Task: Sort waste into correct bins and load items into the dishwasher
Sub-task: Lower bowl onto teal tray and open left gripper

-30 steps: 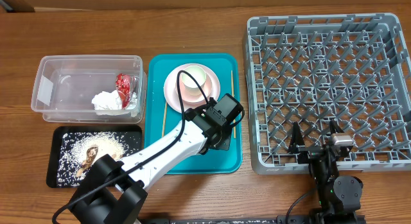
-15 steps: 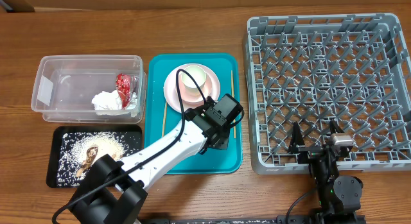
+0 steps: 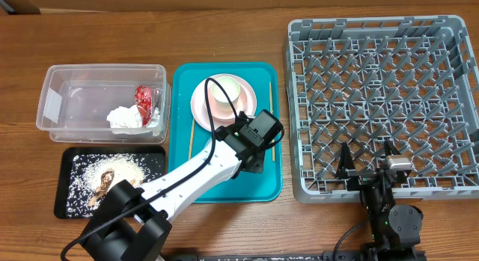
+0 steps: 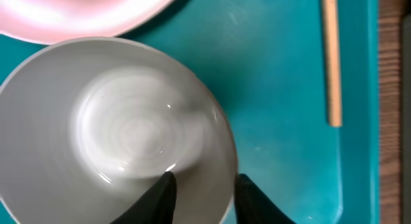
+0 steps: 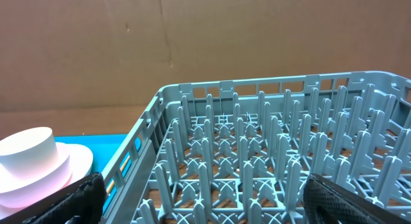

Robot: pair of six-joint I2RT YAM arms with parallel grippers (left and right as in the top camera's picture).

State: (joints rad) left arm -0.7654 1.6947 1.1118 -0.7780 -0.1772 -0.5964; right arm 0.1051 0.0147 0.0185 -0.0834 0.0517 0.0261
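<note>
My left gripper hangs over the teal tray, closing on the pale grey-green bowl. One finger is inside the bowl's rim and the other outside; in the overhead view the wrist hides the bowl. The pink plate behind it carries a pink bowl and pale cup. One chopstick lies right of the plate, another left. The clear tub holds the napkin and red wrapper. Rice and brown scraps lie on the black tray. My right gripper stands open at the grey rack's near edge.
The rack fills the right half of the table, with nothing between its pegs. The teal tray sits between it and the two bins. Bare wood shows along the back and the front edge. A brown cardboard wall stands behind the table.
The left wrist has crept very slightly toward the plate. The right arm and everything else stay as they were.
</note>
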